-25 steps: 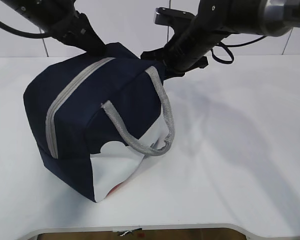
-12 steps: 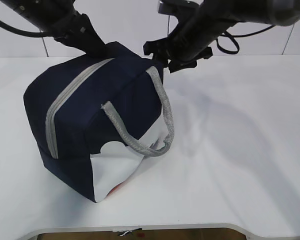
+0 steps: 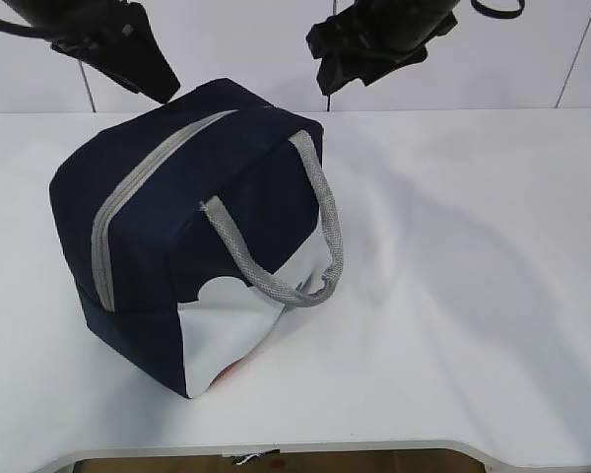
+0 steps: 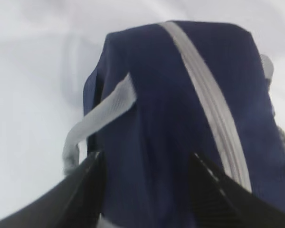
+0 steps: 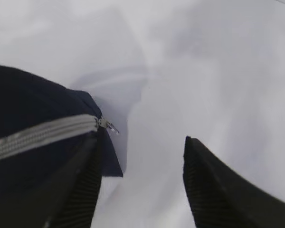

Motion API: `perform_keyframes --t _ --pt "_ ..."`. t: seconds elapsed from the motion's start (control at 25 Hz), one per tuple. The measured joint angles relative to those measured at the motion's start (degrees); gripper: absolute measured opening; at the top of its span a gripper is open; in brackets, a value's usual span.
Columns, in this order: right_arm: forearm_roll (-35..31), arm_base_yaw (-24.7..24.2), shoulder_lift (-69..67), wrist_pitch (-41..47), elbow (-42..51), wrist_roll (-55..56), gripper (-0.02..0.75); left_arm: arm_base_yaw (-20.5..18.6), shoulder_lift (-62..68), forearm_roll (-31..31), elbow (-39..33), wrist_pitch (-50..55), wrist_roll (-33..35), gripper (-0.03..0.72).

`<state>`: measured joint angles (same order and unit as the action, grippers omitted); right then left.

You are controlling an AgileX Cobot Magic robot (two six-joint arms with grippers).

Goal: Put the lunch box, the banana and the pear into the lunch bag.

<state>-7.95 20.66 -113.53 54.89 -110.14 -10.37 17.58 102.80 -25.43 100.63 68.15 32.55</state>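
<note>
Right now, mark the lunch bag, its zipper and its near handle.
lunch bag [image 3: 246, 182], exterior view, navy front panel.
zipper [image 3: 143, 172], exterior view, grey strip on top.
near handle [image 3: 330, 232], exterior view, webbing loop's right side.

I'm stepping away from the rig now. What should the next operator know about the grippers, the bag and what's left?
Left gripper: open, holding nothing, above the lunch bag.
Right gripper: open, holding nothing, above the table by the bag's zipper end.
Bag: on the table, zipped shut, grey handle hanging down its side.
Lunch box, banana and pear: not visible in any view; whether they are inside cannot be told.
Left: confirm the contents; nothing else shows outside the bag.
</note>
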Motion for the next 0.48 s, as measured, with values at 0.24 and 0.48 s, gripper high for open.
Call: perform_keyframes --t 0.24,0.48 --pt "1.8 0.0 4.3 9.9 -1.4 -0.7 0.449 0.0 -2.9 6.9 3.0 2.7 -9.8 0.418" --pt "1.9 0.0 8.6 16.3 -1.6 -0.8 0.447 0.0 -8.0 11.6 3.1 3.3 -20.4 0.381"
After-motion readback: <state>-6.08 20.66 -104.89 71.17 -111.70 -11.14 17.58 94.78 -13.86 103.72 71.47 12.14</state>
